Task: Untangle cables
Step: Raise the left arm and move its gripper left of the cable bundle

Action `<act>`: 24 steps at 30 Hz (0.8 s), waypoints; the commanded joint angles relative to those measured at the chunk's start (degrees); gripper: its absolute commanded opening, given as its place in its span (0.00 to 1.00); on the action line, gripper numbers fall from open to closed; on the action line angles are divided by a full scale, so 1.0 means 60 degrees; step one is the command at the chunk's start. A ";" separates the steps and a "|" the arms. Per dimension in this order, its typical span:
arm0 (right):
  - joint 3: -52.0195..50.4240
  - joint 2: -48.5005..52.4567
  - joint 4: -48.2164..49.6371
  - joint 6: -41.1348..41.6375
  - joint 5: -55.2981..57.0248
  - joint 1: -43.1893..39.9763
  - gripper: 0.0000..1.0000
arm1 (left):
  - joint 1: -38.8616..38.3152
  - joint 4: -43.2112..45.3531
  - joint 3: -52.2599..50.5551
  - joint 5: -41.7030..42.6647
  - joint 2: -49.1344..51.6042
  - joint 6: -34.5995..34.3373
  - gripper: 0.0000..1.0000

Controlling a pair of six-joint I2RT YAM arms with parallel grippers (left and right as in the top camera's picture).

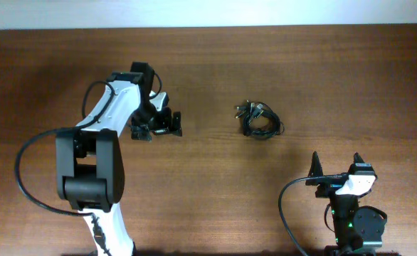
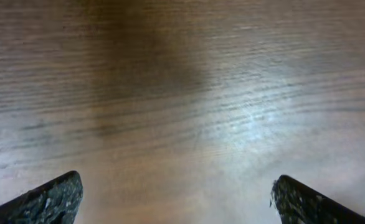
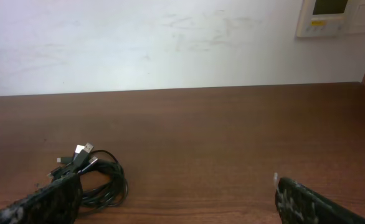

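The cables (image 1: 259,120) lie bunched in a small black knot with silver plug ends at the table's centre right. In the right wrist view the cables (image 3: 98,180) sit at the lower left, partly behind my left finger. My left gripper (image 1: 156,124) is open and empty over bare wood, well to the left of the bundle; its wrist view shows both fingertips (image 2: 176,199) wide apart with nothing between. My right gripper (image 1: 336,171) is open and empty near the front edge, below and right of the bundle; its fingertips (image 3: 176,199) are spread wide.
The brown wooden table (image 1: 208,199) fills the view. A white wall (image 3: 170,43) runs behind its far edge, with a beige wall panel (image 3: 332,15) at the upper right. Thick black arm cables (image 1: 30,171) loop beside the left arm base.
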 commanded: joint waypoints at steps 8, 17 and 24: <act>-0.0044 -0.0047 0.0087 0.0820 -0.1545 0.0051 0.98 | -0.0022 0.0295 -0.0259 0.0499 0.0044 -0.0208 0.00; 0.1592 0.0036 -0.0601 0.2863 -0.3883 0.0051 0.98 | -0.0022 0.0295 -0.0259 0.0499 0.0044 -0.0208 0.00; 0.6710 0.3155 -0.4189 0.2852 -0.3931 0.0051 0.98 | -0.0022 0.0302 -0.0259 0.0499 0.0044 -0.0208 0.09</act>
